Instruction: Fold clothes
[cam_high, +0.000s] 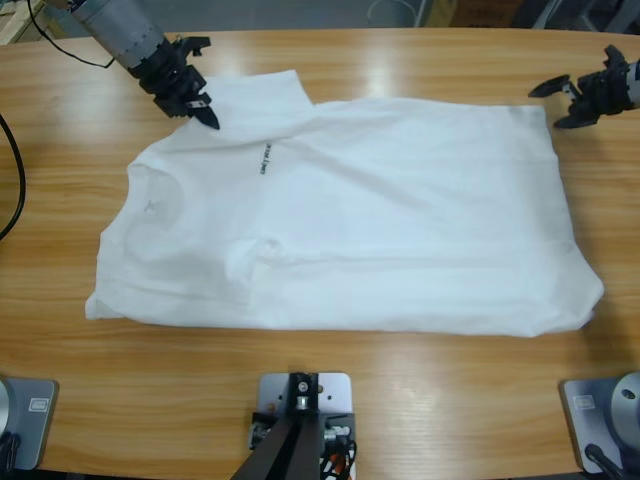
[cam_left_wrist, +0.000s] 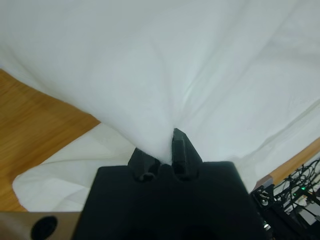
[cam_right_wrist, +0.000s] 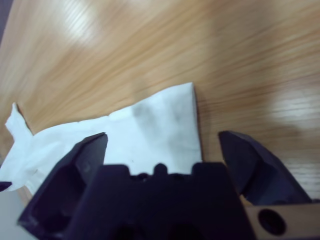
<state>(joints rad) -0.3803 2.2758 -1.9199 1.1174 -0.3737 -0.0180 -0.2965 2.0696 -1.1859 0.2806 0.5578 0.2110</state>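
1. From above we see the T-shirt (cam_high: 340, 220) spread across the table (cam_high: 420, 60), neck to the left. One gripper (cam_high: 190, 95) sits on its upper-left sleeve; the other (cam_high: 570, 100) hangs spread just off the upper-right corner.
2. The left wrist shows the left gripper (cam_left_wrist: 165, 150) pinched on fabric (cam_left_wrist: 160, 75), so it seems.
3. The right gripper (cam_right_wrist: 162, 145) gapes wide above a shirt corner (cam_right_wrist: 150, 130).
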